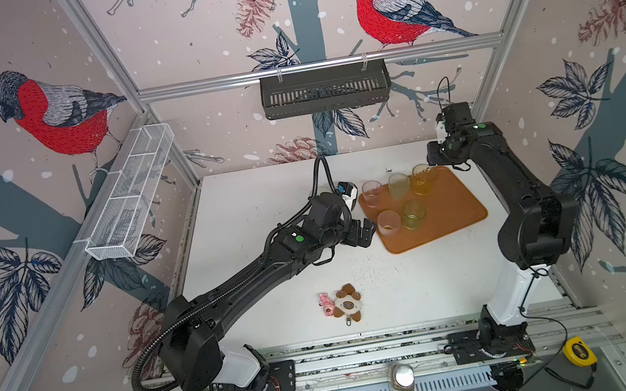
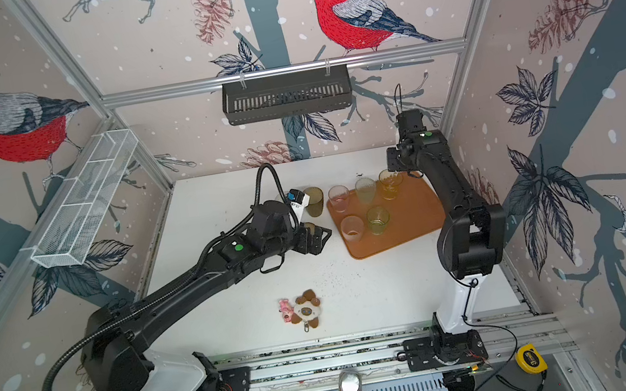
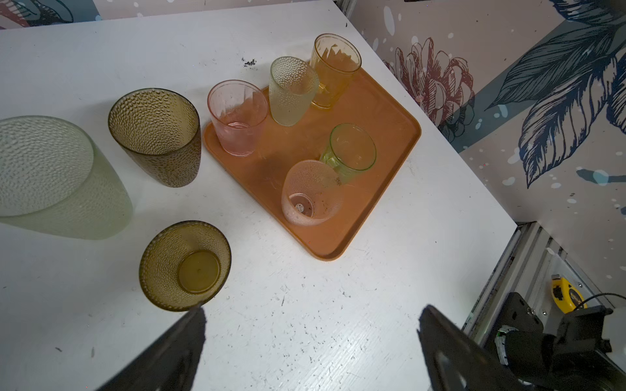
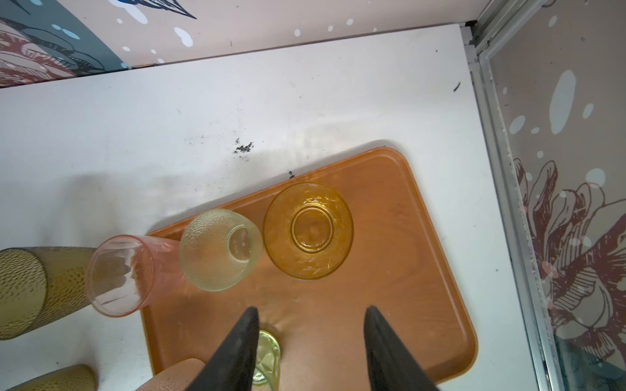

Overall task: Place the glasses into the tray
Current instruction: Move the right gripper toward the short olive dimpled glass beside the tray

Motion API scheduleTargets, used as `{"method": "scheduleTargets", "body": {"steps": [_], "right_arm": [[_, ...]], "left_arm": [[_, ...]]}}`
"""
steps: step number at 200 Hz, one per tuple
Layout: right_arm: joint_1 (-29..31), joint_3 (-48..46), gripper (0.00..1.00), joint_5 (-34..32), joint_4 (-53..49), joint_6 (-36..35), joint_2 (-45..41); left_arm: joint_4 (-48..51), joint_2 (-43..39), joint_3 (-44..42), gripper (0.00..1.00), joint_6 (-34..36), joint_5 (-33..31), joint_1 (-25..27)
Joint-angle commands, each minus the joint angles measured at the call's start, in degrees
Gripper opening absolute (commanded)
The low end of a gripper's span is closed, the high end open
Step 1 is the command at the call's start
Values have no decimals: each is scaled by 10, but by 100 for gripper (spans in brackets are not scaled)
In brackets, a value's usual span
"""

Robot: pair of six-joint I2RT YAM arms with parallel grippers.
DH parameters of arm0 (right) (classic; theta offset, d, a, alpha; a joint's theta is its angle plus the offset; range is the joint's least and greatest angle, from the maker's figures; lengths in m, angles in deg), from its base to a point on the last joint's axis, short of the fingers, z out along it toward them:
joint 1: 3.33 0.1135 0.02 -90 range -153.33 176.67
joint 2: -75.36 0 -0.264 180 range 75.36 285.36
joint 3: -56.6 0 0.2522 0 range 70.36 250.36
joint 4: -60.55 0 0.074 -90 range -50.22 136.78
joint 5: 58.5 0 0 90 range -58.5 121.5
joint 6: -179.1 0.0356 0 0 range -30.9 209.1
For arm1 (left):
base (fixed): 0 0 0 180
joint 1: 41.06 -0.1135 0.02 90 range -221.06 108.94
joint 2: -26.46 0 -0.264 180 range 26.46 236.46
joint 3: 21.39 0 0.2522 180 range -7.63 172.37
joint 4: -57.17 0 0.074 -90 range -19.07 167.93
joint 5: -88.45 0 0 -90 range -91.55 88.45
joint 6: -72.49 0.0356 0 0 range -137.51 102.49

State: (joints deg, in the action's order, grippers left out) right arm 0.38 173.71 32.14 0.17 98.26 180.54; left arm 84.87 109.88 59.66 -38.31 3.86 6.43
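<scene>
Five of the eight glasses are already stood on the tray [image 3: 364, 206]: a pink glass [image 3: 237, 118], a bumpy pale green glass [image 3: 291, 91], a yellow glass [image 3: 333, 71], a clear green glass [image 3: 350, 152] and a frosted glass [image 3: 310, 193]. Three are left on the white table [image 3: 101, 50] beside the tray: a tall brown glass [image 3: 157, 138], a short brown glass [image 3: 184, 265] and a big pale glass [image 3: 50, 176]. So more than half of the job is done.

The left gripper [image 3: 313, 309] is held wide open with nothing in it. One of its fingers [image 3: 189, 328] is seen right next to the short brown glass, so that glass is likely to be picked up next.

The right gripper [image 4: 311, 308] is held over the tray, near the yellow glass. Its jaws are parted and nothing is held between them. Bare tray and part of the clear green glass are seen there.
</scene>
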Motion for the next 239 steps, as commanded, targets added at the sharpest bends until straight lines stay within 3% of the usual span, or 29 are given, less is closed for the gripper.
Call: {"method": "scheduleTargets", "body": {"steps": [1,98,145,198,239], "right_arm": [[18,-6,53,2,-4,14,-16],[103,-85,56,71,55,42,-86],[119,-165,59,94,93,43,-141],[144,-202,62,65,92,74,-166],[172,-192,65,42,72,106,-170]], "left_arm": [[-30,9,10,98,-12,7,1],[29,72,93,98,-50,-42,1],[63,89,112,97,-62,-20,-4],[56,78,101,98,-54,1,-20],[17,34,44,98,-32,15,-50]]}}
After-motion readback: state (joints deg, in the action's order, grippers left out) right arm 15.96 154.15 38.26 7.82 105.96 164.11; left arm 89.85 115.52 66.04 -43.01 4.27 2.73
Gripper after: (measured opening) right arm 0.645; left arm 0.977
